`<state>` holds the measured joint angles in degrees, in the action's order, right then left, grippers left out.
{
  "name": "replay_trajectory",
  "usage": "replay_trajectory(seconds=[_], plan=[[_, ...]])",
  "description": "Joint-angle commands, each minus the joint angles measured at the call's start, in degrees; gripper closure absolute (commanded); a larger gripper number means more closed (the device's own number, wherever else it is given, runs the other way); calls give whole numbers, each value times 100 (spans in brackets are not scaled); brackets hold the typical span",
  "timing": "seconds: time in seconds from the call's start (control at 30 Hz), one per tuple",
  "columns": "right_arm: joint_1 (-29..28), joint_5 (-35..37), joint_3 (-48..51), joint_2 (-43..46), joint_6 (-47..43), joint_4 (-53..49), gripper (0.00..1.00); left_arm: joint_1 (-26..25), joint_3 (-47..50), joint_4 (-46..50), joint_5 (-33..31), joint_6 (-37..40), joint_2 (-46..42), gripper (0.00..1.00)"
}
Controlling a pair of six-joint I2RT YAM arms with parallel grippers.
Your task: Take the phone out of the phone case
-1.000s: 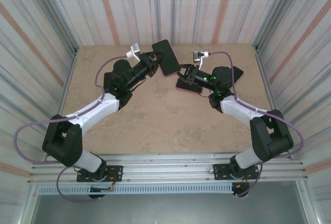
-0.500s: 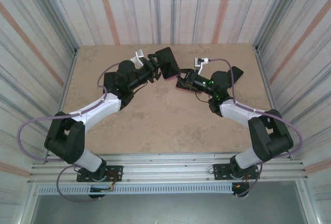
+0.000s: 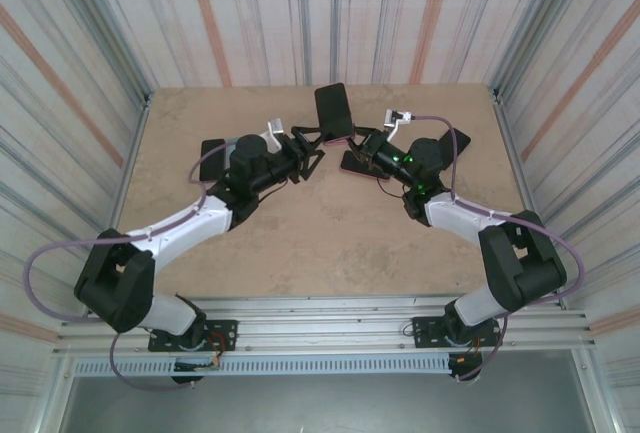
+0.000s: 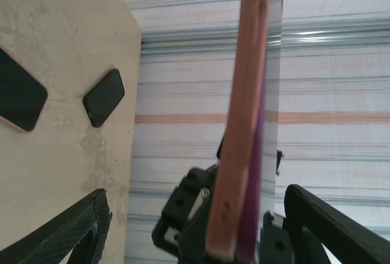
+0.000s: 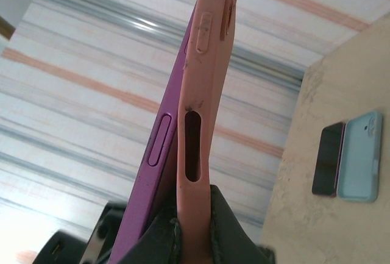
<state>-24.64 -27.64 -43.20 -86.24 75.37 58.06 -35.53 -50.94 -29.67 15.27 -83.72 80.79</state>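
Note:
A purple phone [image 5: 155, 172] sits in a pink phone case [image 5: 201, 93], and the case's side wall has peeled away from the phone's edge. My right gripper [image 5: 195, 215] is shut on the case's lower end and holds it upright above the table [image 3: 333, 111]. My left gripper [image 3: 318, 145] stands open just left of it. In the left wrist view the case [image 4: 244, 124] stands edge-on between the spread fingers [image 4: 79, 227] and touches neither. The phone's purple edge [image 4: 271, 93] shows on the case's right side.
A dark phone [image 3: 212, 158] lies on the table at the left. A pink-cased phone [image 3: 362, 165] lies under my right arm, with a dark phone [image 3: 458, 143] beyond it. A phone [image 5: 329, 159] and a light blue case [image 5: 361, 155] lie side by side.
My left gripper opened, let go of the cased phone and moved down and toward the front. My right gripper lowered the cased phone a little.

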Motion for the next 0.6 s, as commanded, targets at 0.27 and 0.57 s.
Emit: replay_trajectory(seconds=[0.27,0.57], plan=[[-119,602,-140,-112,-629,344,100,-481,-192,-12,-594,-162,-458,35],[-193,594,-127,-159,-673,475,100,-484,-351,-450,-564,-291,-83,42]])
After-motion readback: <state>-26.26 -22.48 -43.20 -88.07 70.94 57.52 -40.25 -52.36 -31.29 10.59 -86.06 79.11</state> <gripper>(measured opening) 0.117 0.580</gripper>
